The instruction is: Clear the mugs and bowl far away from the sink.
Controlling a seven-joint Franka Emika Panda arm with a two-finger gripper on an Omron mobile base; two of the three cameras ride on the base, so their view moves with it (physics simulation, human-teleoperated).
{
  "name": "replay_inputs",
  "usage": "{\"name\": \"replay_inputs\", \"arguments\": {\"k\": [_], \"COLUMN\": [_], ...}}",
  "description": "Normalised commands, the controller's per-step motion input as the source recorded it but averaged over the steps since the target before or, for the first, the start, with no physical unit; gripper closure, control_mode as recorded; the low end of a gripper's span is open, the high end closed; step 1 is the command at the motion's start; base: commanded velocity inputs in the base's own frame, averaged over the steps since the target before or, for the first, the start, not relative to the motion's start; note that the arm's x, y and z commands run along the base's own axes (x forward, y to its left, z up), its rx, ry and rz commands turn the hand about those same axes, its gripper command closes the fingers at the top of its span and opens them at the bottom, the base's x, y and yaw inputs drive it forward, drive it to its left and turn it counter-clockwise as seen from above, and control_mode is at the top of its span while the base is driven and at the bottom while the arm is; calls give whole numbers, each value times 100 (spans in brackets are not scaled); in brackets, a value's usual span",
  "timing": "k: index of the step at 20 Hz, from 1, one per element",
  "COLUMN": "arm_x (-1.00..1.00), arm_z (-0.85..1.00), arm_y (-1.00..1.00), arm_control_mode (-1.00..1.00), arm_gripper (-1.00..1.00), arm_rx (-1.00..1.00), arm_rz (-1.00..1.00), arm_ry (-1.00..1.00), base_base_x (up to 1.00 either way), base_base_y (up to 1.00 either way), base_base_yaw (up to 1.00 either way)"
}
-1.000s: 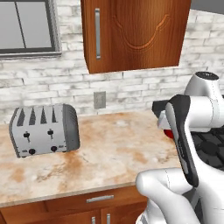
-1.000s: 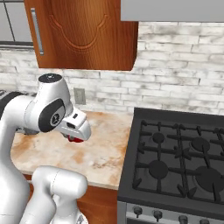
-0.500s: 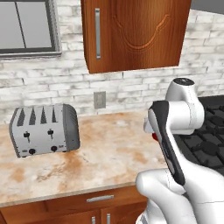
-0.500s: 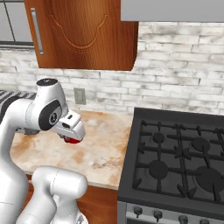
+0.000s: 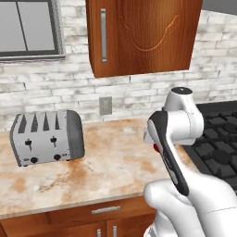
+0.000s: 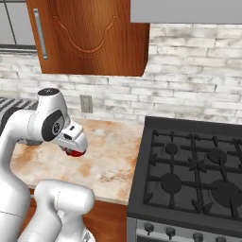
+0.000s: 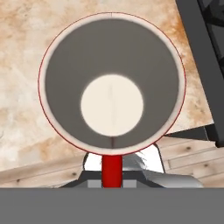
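Observation:
A red mug with a pale inside hangs from my gripper, which is shut on its red handle at the bottom of the hand view. I look straight down into the mug, with marble counter below it. In the right base view the red mug peeks out under the gripper, a little above the counter left of the stove. A sliver of the red mug shows behind the arm in the left base view. The bowl and the sink are out of view.
A black gas stove adjoins the counter on the right. A silver toaster stands at the counter's left end. A wooden wall cabinet hangs overhead, and a wall outlet sits on the brick backsplash.
The arm has swung left, away from the stove, carrying the red mug and lowering it slightly over the counter. The grip has stayed shut.

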Motion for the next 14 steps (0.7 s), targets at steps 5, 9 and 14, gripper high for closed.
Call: {"name": "replay_inputs", "arguments": {"k": [5,9,14], "arm_x": [39,46,48], "arm_z": [-36,-36,-29], "arm_y": [29,32,18], "arm_control_mode": [-100,-100,-100], "arm_gripper": [100,100,100], "arm_rx": [1,1,0], "arm_rz": [5,9,8], "arm_ry": [0,0,0], "base_base_x": [0,0,0], "base_base_y": [0,0,0], "base_base_yaw": [0,0,0]}}
